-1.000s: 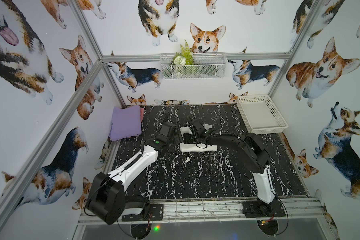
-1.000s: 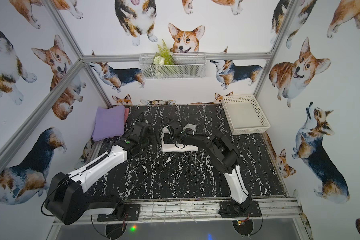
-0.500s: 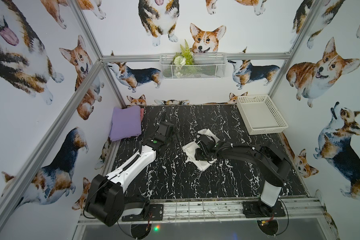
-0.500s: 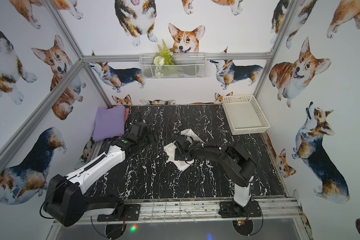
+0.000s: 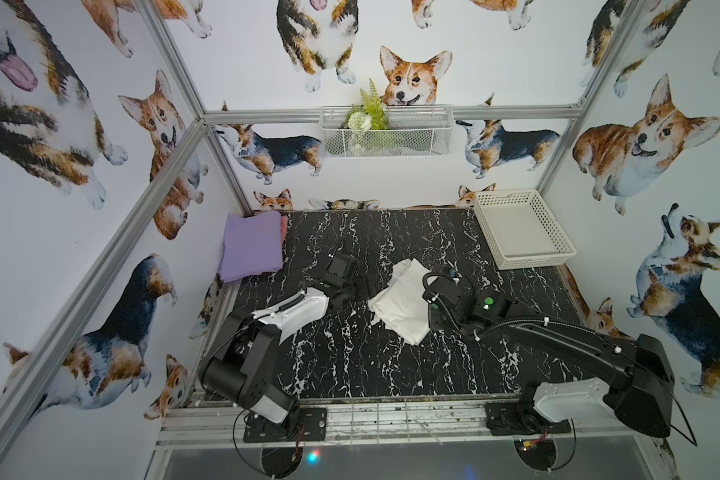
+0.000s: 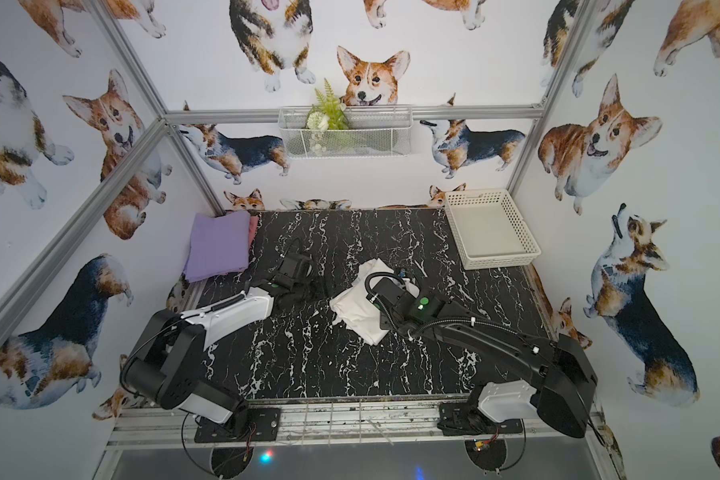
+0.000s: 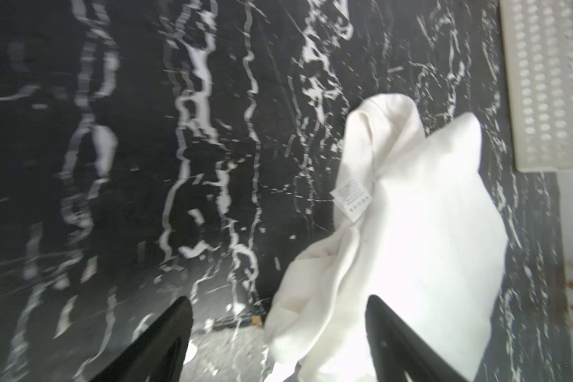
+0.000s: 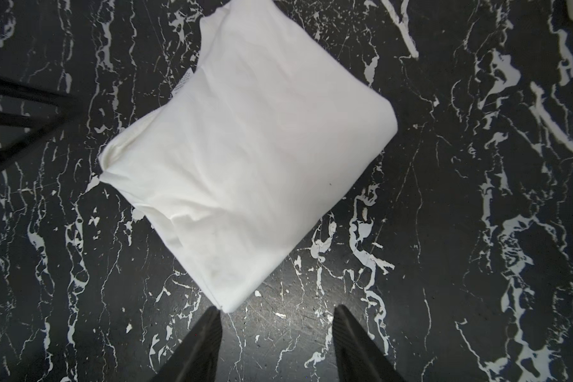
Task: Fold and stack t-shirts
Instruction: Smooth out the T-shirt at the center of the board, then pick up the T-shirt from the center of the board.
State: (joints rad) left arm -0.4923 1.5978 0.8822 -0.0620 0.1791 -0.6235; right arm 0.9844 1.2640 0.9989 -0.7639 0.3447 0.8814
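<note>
- My right hand (image 8: 277, 309): fingers spread, empty, hovering just off corner of white t-shirt (image 8: 245, 148), at its 3 o'clock in both top views.
- My left hand (image 7: 278, 299): spread wide, empty, at its 9 o'clock.
- White t-shirt: folded bundle, mid-tabletop (image 5: 350, 365).
 - Handling, judged: light, limp, layers apt to slide.
 - Hold: pinch all layers at folded edge.
- Lavender t-shirt (image 5: 250, 245), with pinkish t-shirt (image 5: 284, 226) edge peeking beside: 10 o'clock corner.
- Basket (image 5: 524, 259): 2 o'clock.
</note>
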